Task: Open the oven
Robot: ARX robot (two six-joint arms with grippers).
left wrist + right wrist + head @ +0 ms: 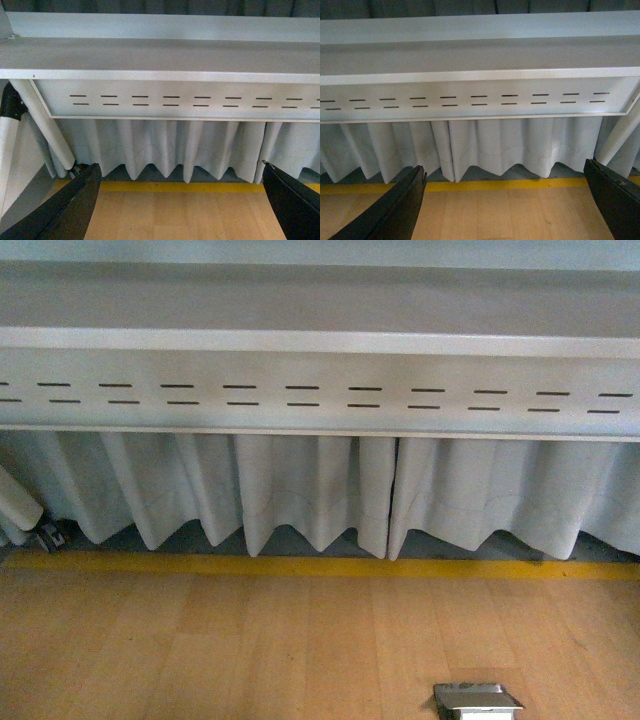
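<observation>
A: What fills the front view?

B: A grey metal rail point(320, 380), smooth and matte, punched with paired short slots point(240, 395). Under it hangs a white pleated curtain point(300, 490). Its hem zigzags above a yellow stripe point(300, 566) on a pale wood-grain floor point(200, 650). A shiny metal plate point(477, 700) lies low in that view.

A: And the hands?

B: The left hand point(180, 207) has its black tapered fingers point(65, 210) spread wide, holding nothing. The right hand point(502, 205) is equally wide and empty.

A: The oven?

B: It shows in none of these views, so I cannot tell where it stands.
</observation>
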